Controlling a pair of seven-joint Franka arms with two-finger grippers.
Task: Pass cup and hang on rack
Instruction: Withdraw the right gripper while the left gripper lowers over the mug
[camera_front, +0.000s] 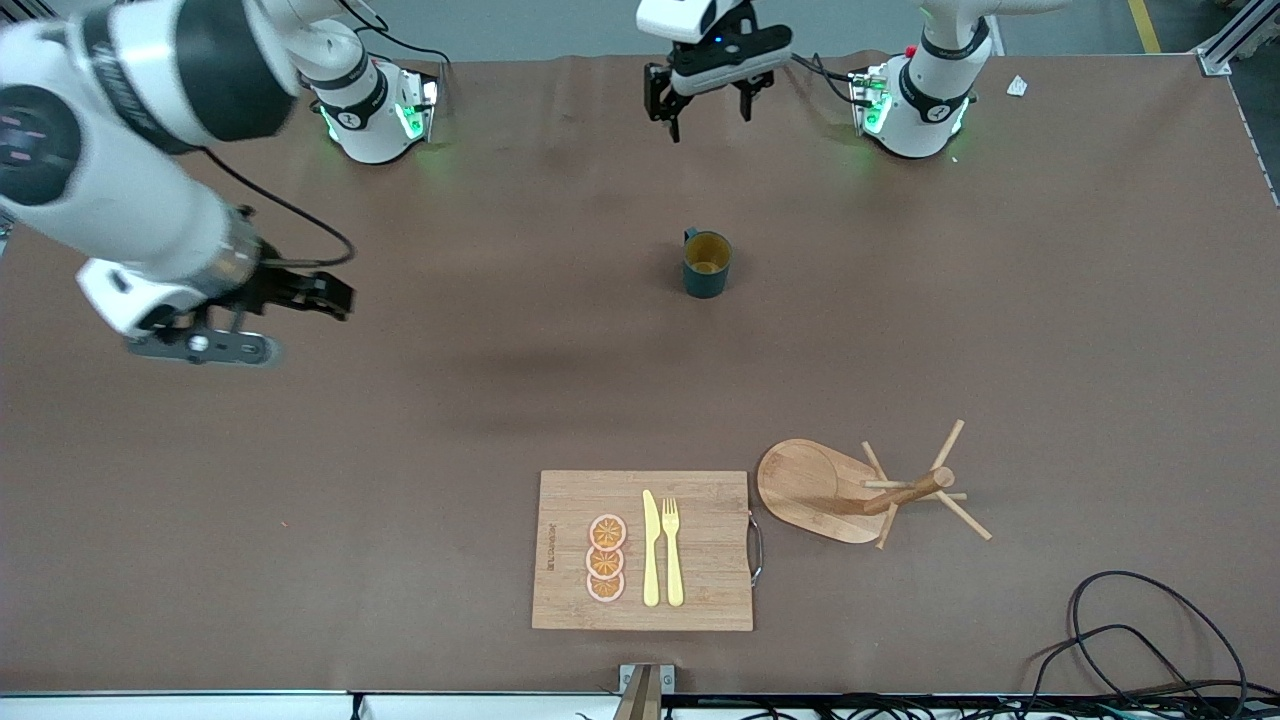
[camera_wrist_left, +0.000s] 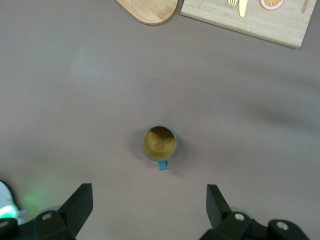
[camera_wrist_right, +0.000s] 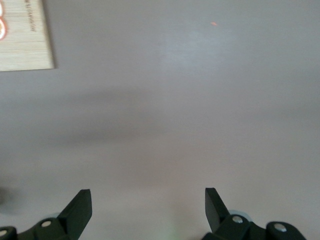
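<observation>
Cup (camera_front: 707, 264) stands upright on the brown table (camera_front: 1000, 320), mid-table, handle pointing toward the robot bases. Left gripper (camera_front: 708, 108) hangs in the air over the table strip between cup and bases, fingers spread wide, nothing held; in the left wrist view the cup (camera_wrist_left: 159, 143) sits apart from the left gripper (camera_wrist_left: 150, 205), centred between the two dark fingertips (camera_wrist_left: 80, 200). Right gripper (camera_front: 300, 290) is up over bare table toward the right arm's end, well apart from the cup; right wrist view shows the right gripper (camera_wrist_right: 148, 202) parted and empty, only table surface under it.

Rack (camera_front: 860, 490) stands nearer the front camera than the cup, toward the left arm's end: oval light-wood base, central post, thin pegs radiating. Just beside it, toward the right arm's end, a rectangular bamboo cutting board (camera_front: 700, 590) w/ metal side handle carries three orange slices (camera_front: 606, 558), a yellow knife (camera_front: 651, 548) and a yellow fork (camera_front: 672, 550). Nothing lies between cup and left gripper.

Cup: dark teal cylinder, mustard-yellow inside. Table cover: matte brown.
</observation>
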